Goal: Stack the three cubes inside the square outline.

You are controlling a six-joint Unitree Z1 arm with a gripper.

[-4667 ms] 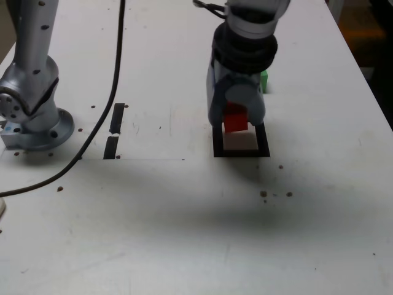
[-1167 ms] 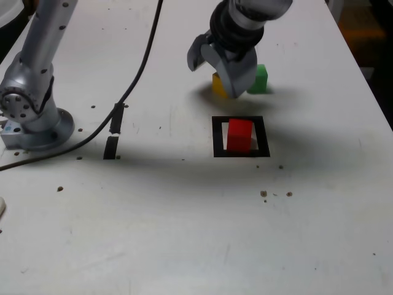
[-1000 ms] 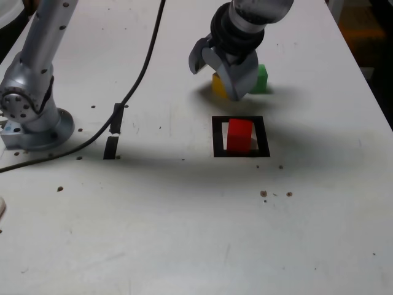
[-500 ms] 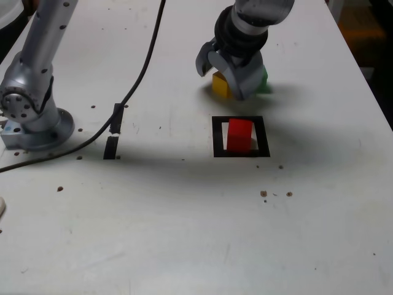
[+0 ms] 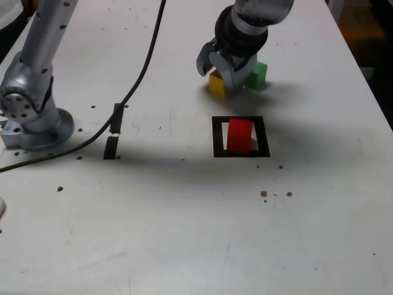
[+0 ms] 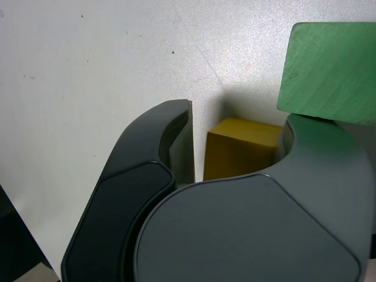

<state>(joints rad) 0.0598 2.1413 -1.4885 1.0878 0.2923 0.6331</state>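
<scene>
Yellow cube [image 5: 216, 84] in upper centre of exterior view, now bracketed by tool [image 5: 221, 72], fingers closing since a second ago; jaws apart either side, not yet clamped. Means second pick about to begin. Green cube [image 5: 258, 75] just beside, to exterior view's right. Red cube [image 5: 240, 134] inside square outline [image 5: 217, 136], mid-frame. Three cubes, one outline, two tape strips [image 5: 115, 129] on tabletop [image 5: 184, 221].

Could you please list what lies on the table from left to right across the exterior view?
Arm base → two black tape strips → yellow cube → red cube, standing inside the square outline → green cube.
</scene>
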